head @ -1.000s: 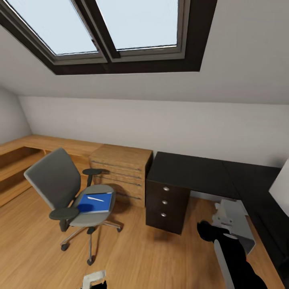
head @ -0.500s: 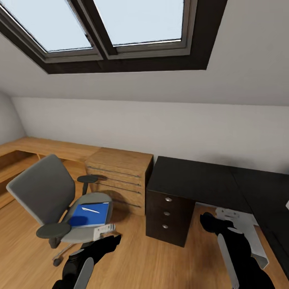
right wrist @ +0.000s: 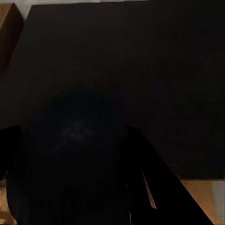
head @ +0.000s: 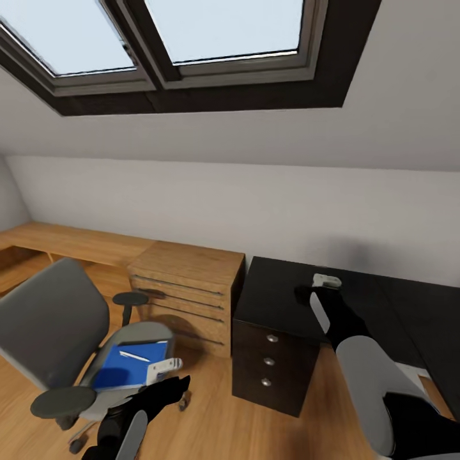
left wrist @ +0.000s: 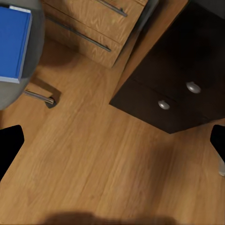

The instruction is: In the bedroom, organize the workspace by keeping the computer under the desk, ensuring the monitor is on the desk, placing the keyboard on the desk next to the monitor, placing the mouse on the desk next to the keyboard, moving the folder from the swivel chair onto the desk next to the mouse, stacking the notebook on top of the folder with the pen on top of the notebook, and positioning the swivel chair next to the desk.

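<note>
We find the folder flat on the swivel chair seat. Our left gripper hovers beside it, jaws spread wide. Our right gripper is over the desk; its grip we cannot tell.

You see a matt black desk, a grey cloth chair, a smooth blue folder, and grained wood floor.
</note>
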{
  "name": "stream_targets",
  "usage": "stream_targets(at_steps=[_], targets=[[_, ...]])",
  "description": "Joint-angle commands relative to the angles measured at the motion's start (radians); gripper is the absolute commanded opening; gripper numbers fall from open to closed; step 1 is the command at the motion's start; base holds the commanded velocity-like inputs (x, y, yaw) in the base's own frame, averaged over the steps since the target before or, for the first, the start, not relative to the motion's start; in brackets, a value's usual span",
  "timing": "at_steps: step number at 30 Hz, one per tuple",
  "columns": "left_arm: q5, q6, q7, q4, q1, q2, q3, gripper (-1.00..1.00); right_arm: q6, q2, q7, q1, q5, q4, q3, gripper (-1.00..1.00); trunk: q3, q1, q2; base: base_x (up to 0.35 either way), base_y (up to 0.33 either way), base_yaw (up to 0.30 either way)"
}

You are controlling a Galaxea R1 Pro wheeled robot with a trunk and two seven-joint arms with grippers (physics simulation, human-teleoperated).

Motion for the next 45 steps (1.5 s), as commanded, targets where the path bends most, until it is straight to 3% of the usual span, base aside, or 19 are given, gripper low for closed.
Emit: stream_targets(at_steps=[1, 13, 25, 30, 33, 45], targets=[[0.01, 0.003, 0.009, 0.001, -0.001, 0.0, -0.001, 1.0, -0.003, 0.001, -0.005, -0.001, -0.009, 0.002, -0.003, -1.0, -0.002, 0.001, -0.001, 0.329, 0.0, 0.0], [0.009, 0.001, 0.012, 0.027, -0.001, -0.001, -0.001, 1.0, 0.005, 0.013, -0.003, 0.004, -0.014, 0.021, -0.003, -1.0, -0.002, 0.001, -0.001, 0.329, 0.0, 0.018], [0.008, 0.0, 0.014, 0.03, -0.001, -0.002, -0.003, 1.0, -0.005, 0.014, 0.002, 0.008, -0.013, 0.107, -0.002, -1.0, -0.012, 0.001, -0.001, 0.316, 0.0, 0.207], [0.01, 0.002, 0.014, 0.03, -0.001, -0.002, -0.003, 1.0, -0.005, 0.021, 0.004, 0.008, -0.013, 0.164, 0.006, -1.0, -0.017, 0.001, -0.001, 0.068, 0.0, 0.215], [0.011, 0.002, 0.013, 0.03, -0.001, -0.001, -0.003, 1.0, -0.005, 0.029, 0.004, 0.008, -0.012, 0.188, 0.03, -1.0, -0.02, 0.001, -0.001, 0.013, 0.0, 0.211], [0.013, 0.003, 0.013, 0.03, -0.001, -0.001, -0.003, 1.0, -0.007, 0.03, 0.003, 0.007, -0.011, 0.203, 0.053, -1.0, -0.027, 0.001, -0.001, 0.002, 0.0, 0.108]])
